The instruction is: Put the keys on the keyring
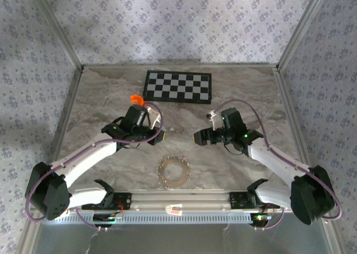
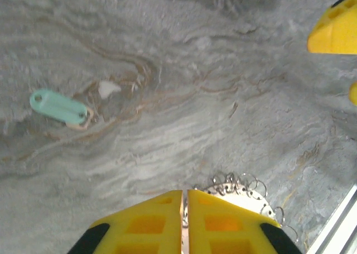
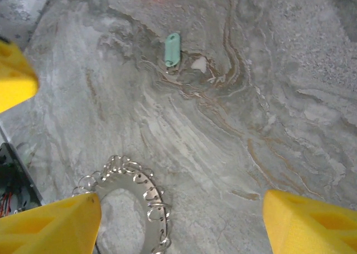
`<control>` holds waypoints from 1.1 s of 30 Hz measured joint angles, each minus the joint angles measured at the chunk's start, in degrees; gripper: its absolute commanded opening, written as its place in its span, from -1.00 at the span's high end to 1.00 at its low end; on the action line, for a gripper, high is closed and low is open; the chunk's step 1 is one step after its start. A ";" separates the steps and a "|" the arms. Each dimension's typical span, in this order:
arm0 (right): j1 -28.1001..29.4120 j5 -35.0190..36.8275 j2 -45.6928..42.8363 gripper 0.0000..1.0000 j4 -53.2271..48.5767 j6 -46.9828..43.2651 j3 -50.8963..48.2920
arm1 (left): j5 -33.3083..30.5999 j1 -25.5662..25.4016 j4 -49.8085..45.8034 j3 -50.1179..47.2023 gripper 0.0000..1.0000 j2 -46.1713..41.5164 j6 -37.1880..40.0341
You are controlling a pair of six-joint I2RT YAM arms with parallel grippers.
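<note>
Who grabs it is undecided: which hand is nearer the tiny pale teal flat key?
Left. The left hand is close beside the teal key; the right hand sits farther off to its right.

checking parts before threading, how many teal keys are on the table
1. The teal key lies flat on the table, apart from the keyring and touching neither it nor any fingers. Another could be hidden from these views.

Left arm (image 1: 83, 159) extended forward and inward, left end effector (image 2: 184, 201) fingers nearly touching, right arm (image 1: 276, 160) mirrored, right end effector (image 3: 181, 209) jaws spread wide
</note>
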 measured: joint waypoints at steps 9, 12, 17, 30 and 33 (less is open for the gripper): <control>-0.24 1.07 5.22 -0.64 1.57 0.15 -0.07 | -2.71 -0.17 -5.95 1.57 0.65 2.43 -2.64; -0.33 1.27 7.13 -0.63 1.57 0.13 -0.07 | -2.54 -0.17 -6.32 1.55 0.65 2.58 -3.67; -0.28 1.31 9.77 -0.64 1.49 0.11 0.22 | -2.58 -0.61 -6.71 1.36 0.64 2.84 -4.79; 11.02 3.69 16.04 -0.26 -8.26 -5.49 14.21 | -0.37 4.63 -4.11 -5.84 0.66 0.11 -8.22; 13.05 4.33 18.78 -0.15 -11.63 -6.03 17.92 | 0.09 7.17 -3.45 -7.63 0.65 -3.67 -8.66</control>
